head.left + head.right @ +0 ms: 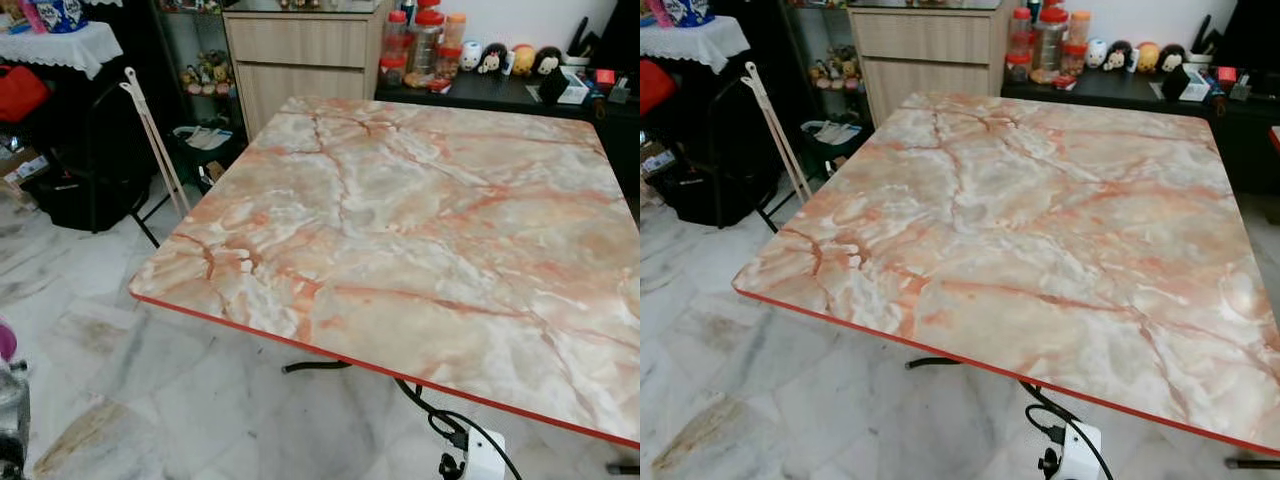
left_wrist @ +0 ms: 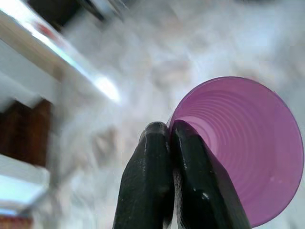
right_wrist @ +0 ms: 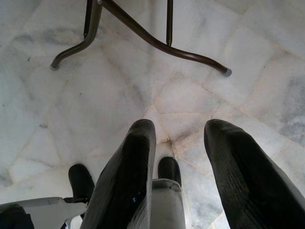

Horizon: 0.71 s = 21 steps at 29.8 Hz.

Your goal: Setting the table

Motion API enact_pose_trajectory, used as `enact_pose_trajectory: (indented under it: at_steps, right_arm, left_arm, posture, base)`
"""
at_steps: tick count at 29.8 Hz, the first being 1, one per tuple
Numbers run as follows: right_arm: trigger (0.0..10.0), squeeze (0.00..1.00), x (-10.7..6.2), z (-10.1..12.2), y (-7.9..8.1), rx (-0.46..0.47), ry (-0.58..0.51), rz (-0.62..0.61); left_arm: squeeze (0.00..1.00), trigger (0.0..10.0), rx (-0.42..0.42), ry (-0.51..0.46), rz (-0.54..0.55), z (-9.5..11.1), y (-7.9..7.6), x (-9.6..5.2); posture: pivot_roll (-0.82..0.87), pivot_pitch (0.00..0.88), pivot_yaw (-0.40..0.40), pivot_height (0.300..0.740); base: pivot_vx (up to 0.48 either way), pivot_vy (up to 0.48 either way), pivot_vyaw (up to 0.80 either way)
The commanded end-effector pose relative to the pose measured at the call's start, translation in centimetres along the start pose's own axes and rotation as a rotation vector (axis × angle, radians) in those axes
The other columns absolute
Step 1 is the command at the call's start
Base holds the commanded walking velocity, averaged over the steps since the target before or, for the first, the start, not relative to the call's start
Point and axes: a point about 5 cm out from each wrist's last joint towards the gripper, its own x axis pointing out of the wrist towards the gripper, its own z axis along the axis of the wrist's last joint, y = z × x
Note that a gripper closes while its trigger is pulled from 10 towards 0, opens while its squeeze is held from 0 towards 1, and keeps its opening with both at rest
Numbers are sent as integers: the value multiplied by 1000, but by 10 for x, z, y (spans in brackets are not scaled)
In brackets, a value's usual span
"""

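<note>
left claw (image 2: 170, 131) pinching purple cup (image 2: 248, 152) rim, marble table (image 1: 420, 230) ahead

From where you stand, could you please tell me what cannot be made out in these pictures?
- Purple cup: in the left wrist view the left gripper covers part of its rim; its base is out of sight.
- Floor around the cup: blurred in the left wrist view.
- Table: its right corner is cut off by the edge of the left eye view.
- Jars on the far counter: contents too small to tell.
- Right gripper: hangs open over the floor.
</note>
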Motion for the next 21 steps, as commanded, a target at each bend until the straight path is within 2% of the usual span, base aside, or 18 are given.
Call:
enact_pose_trajectory:
  at_steps: [1, 3, 5, 9, 13, 16, 21]
  right_arm:
    - [10000, 0, 0, 3, -1, -8, -12, 4]
    - [10000, 0, 2, 8, 0, -14, -33, 22]
    - [10000, 0, 2, 9, 0, -14, -37, 24]
    - [10000, 0, 1, 8, -6, -15, -34, 11]
    - [10000, 0, 1, 7, -7, -14, -31, 11]
    - [10000, 0, 0, 1, -5, 7, -10, -3]
    - [10000, 0, -1, -2, -3, 11, 2, -7]
  left_arm:
    - [0, 10000, 23, 62, -98, -19, -16, -8]
    - [0, 10000, 50, 116, -237, -41, -41, -23]
    - [0, 10000, 49, 124, -256, -44, -45, -26]
    - [0, 10000, 47, 226, -568, -71, -98, -63]
    - [0, 10000, 39, 223, -604, -73, -105, -70]
    - [0, 10000, -19, 233, -690, -77, -126, -87]
    - [0, 10000, 18, 240, -703, -85, -124, -91]
  posture:
    - [3, 0, 49, 740]
    - [-4, 0, 50, 740]
    - [-8, 0, 50, 740]
    - [-11, 0, 50, 740]
    - [-11, 0, 50, 740]
    - [-24, 0, 57, 740]
    - [-24, 0, 58, 740]
  base:
    - [0, 0, 0]
    - [0, 0, 0]
    - [0, 0, 0]
    - [0, 0, 0]
    - [0, 0, 0]
    - [0, 0, 0]
    - [0, 0, 0]
